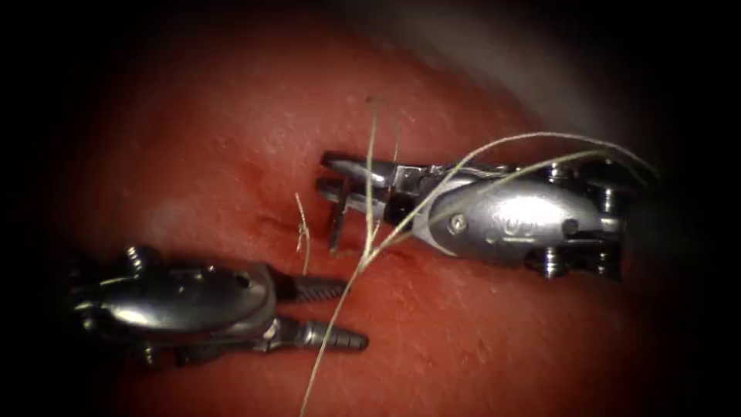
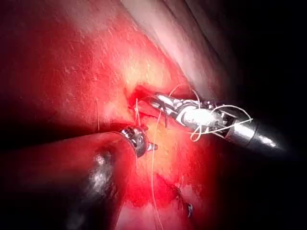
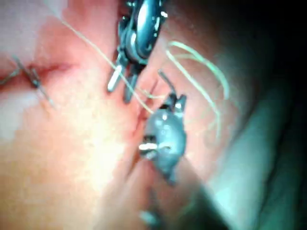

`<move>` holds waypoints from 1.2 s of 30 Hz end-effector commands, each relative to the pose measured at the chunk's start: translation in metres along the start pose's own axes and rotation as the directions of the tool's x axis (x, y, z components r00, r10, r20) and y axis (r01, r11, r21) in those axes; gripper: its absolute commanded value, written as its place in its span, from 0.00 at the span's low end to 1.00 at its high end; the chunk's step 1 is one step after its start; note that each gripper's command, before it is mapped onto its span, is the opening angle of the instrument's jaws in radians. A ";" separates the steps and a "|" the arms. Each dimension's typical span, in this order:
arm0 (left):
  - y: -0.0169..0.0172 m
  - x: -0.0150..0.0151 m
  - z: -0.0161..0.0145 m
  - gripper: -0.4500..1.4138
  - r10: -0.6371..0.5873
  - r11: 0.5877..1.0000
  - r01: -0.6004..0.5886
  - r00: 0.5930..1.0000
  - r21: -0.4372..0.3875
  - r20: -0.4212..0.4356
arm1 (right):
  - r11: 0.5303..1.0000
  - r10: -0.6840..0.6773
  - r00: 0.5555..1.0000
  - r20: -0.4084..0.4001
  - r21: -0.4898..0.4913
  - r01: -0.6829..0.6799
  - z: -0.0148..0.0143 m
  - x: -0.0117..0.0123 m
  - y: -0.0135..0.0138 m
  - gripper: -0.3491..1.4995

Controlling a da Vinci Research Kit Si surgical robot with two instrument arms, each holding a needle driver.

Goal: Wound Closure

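Red, wet tissue (image 1: 478,340) carries the cut (image 1: 270,224), which serves as the landmark here. The right pincer (image 1: 332,181) reaches in from the right of the cut, its jaws narrowly closed on the dark curved needle (image 1: 340,220); the grip sits near the needle's upper end, and the rest of the needle hangs down from the jaws to the tissue just right of the cut. Whether its tip is in the tissue I cannot tell. Pale thread (image 1: 370,154) rises past those jaws, loops back over the right tool's body, and trails down from beside the cut toward the near edge. The left pincer (image 1: 347,313) lies below and left of the cut, jaws spread apart and holding nothing. A short cut thread end (image 1: 302,232) stands at the cut itself.
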 end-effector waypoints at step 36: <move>-0.0008 -0.0005 0.0003 0.49 0.002 1.000 -0.002 1.000 0.011 0.003 | 0.982 0.170 0.984 0.048 0.072 -0.173 -0.0001 -0.0005 -0.0015 0.00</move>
